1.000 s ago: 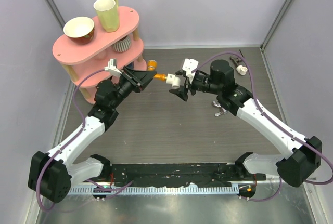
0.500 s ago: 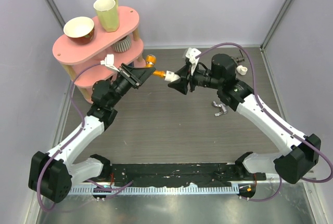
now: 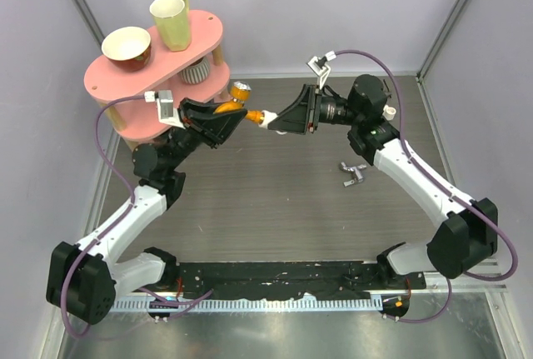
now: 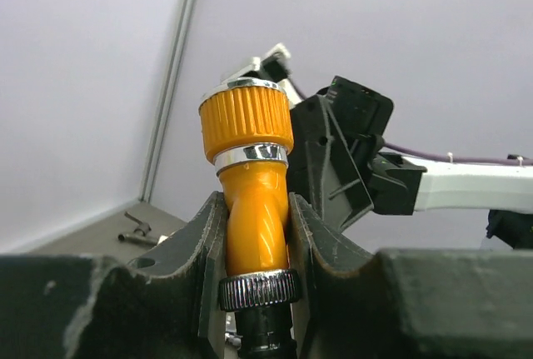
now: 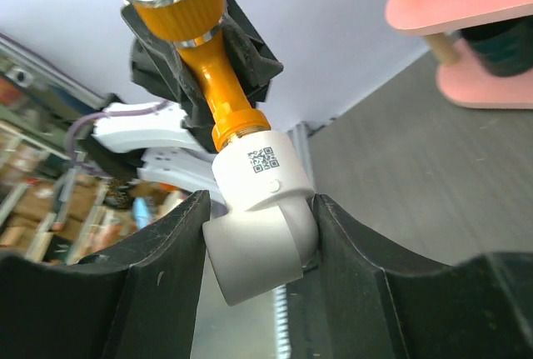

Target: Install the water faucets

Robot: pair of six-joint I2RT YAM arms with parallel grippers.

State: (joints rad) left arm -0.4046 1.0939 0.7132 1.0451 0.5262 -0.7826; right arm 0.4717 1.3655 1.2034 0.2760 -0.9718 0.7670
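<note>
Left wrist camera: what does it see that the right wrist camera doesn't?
Only the left wrist view shows a small metal piece lying on the table. Only the right wrist view shows the white pipe fitting, with its square code sticker, and the pink shelf. Both show the orange tap.

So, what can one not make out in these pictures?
- Right wrist: how deep the orange tap sits in the white pipe fitting; the fitting hides it.
- Left wrist: the tap's lower end, cut by the bottom edge.
- Top: the silver tap piece, too small for detail.
</note>
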